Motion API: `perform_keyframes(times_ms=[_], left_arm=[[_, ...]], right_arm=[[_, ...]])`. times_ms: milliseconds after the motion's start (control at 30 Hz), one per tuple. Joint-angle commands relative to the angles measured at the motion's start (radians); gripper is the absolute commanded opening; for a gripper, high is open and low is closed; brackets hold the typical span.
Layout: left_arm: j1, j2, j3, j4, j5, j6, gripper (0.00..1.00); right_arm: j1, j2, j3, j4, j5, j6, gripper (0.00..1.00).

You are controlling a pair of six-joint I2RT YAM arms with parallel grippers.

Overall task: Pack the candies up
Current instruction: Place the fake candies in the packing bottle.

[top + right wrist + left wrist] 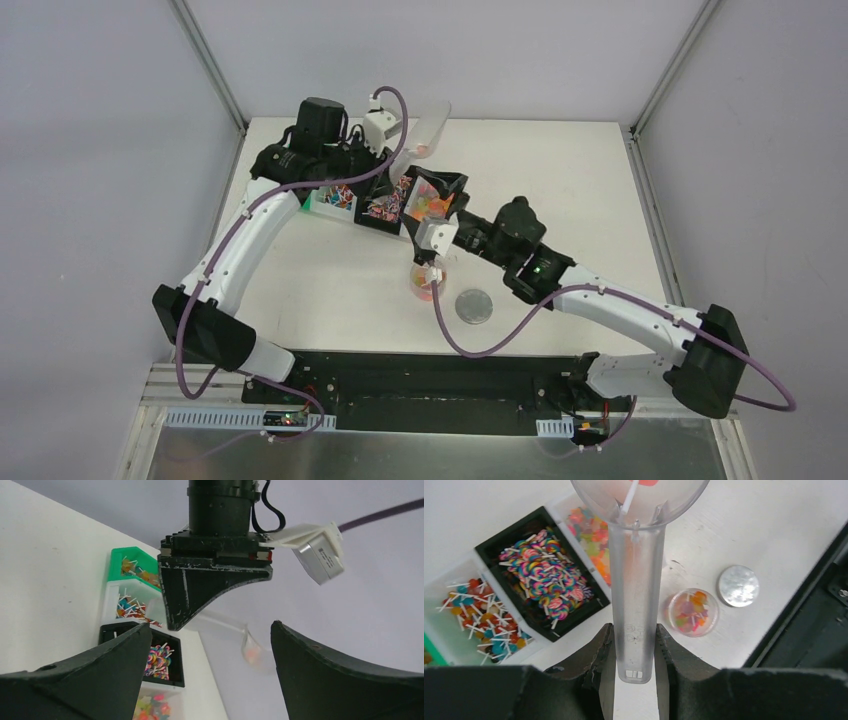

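Note:
My left gripper [634, 632] is shut on the handle of a clear plastic scoop [636, 575], held up over the back of the table [425, 125]. The scoop's bowl holds an orange candy on a white stick [644, 482]. Candies fill a row of bins: swirl lollipops in a black bin [544, 575], small lollipops in a white bin [474, 615], gummies in a clear bin [591, 535]. A small clear cup [691, 612] holds mixed candies. My right gripper [428, 262] is open and empty, high above the table.
A grey round lid [474, 305] lies flat to the right of the cup. A green bin [132, 562] stands at the far end of the bin row. The black base plate [420, 385] runs along the near edge.

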Motion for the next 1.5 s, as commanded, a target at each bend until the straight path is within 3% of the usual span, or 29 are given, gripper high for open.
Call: perform_keyframes(times_ms=[0,267,467,667,800,1033,1167,1467], left_arm=[[-0.036,-0.088,-0.013,-0.014,0.078,-0.038,0.0],[-0.039,-0.109,-0.022,-0.054,-0.01,-0.034,0.0],[-0.062,-0.13,-0.071,-0.097,-0.151,0.052,0.0],[-0.181,-0.166,-0.134,-0.137,-0.311,0.205,0.0],[-0.264,-0.167,-0.148,-0.191,-0.434,0.288,0.0],[-0.396,-0.167,-0.215,-0.338,-0.675,0.38,0.0],[-0.421,-0.173,-0.246,-0.382,-0.727,0.375,0.0],[-0.465,-0.177,-0.275,-0.476,-0.821,0.337,0.0]], right_arm=[[-0.004,0.067,0.096,0.002,-0.066,-0.216,0.9],[-0.018,0.09,0.132,-0.057,-0.064,-0.241,0.85],[-0.018,-0.112,-0.021,-0.076,-0.077,-0.113,0.88],[-0.015,-0.371,-0.169,-0.138,-0.078,0.088,0.99],[-0.016,-0.53,-0.201,-0.197,-0.002,0.194,1.0],[-0.016,-0.687,-0.163,-0.305,0.161,0.237,1.0],[-0.016,-0.75,-0.169,-0.312,0.278,0.251,1.0],[-0.016,-0.83,-0.166,-0.333,0.33,0.253,1.0]])
